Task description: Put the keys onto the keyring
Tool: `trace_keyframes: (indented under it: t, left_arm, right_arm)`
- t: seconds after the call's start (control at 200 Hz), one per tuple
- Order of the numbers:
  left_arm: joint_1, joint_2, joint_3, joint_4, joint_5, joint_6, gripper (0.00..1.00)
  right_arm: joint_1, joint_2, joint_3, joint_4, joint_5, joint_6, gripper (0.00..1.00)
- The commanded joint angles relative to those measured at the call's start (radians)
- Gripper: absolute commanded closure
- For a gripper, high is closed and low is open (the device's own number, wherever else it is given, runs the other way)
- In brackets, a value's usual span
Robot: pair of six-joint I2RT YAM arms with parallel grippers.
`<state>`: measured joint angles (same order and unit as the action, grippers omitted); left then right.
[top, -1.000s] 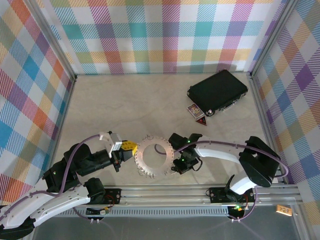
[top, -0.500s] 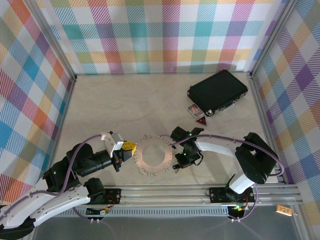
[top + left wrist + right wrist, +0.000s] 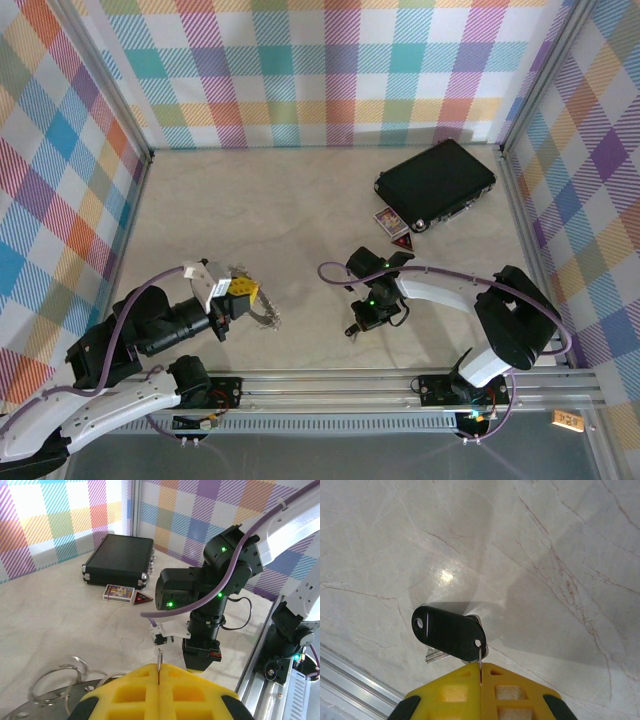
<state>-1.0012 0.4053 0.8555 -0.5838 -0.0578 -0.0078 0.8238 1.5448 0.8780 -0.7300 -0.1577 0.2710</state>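
Note:
My left gripper (image 3: 246, 291) is shut on the keyring (image 3: 266, 316), a large flat silvery ring with small rings around its edge, tilted just right of the yellow fingers. In the left wrist view a thin wire loop of the keyring (image 3: 159, 656) stands up from the closed jaws of the left gripper (image 3: 159, 668), and more of its rings (image 3: 54, 682) lie lower left. My right gripper (image 3: 357, 326) points down, low over the table. In the right wrist view the right gripper (image 3: 480, 666) is shut on a thin wire loop through the black head of the keys (image 3: 449, 632). The silver blade (image 3: 434, 656) pokes out behind.
A black rectangular case (image 3: 436, 182) lies at the back right, with a small card box (image 3: 388, 220) and a red triangle (image 3: 401, 241) beside it. The aluminium rail (image 3: 330, 383) runs along the near edge. Checkered walls close in three sides.
The blurred silvery disc between the grippers has turned nearly edge-on; it now hangs tilted by the left gripper, which has drawn back to the left. The right gripper shifted slightly.

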Motion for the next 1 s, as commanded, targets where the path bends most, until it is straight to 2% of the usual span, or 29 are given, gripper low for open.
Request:
trace_keyframes:
  t: [0.0, 0.465, 0.995]
  left_arm:
    - [-0.008, 0.008, -0.006, 0.030, 0.005, -0.006, 1.00]
    - [-0.008, 0.087, -0.107, 0.168, 0.007, -0.022, 1.00]
    - [-0.008, 0.016, -0.182, 0.246, 0.019, -0.045, 1.00]
  right_arm:
    - [-0.005, -0.021, -0.012, -0.003, -0.014, -0.017, 0.98]
    - [-0.003, -0.052, -0.048, 0.032, -0.049, 0.059, 0.95]
    - [0.035, -0.039, 0.014, -0.149, 0.049, 0.147, 0.95]
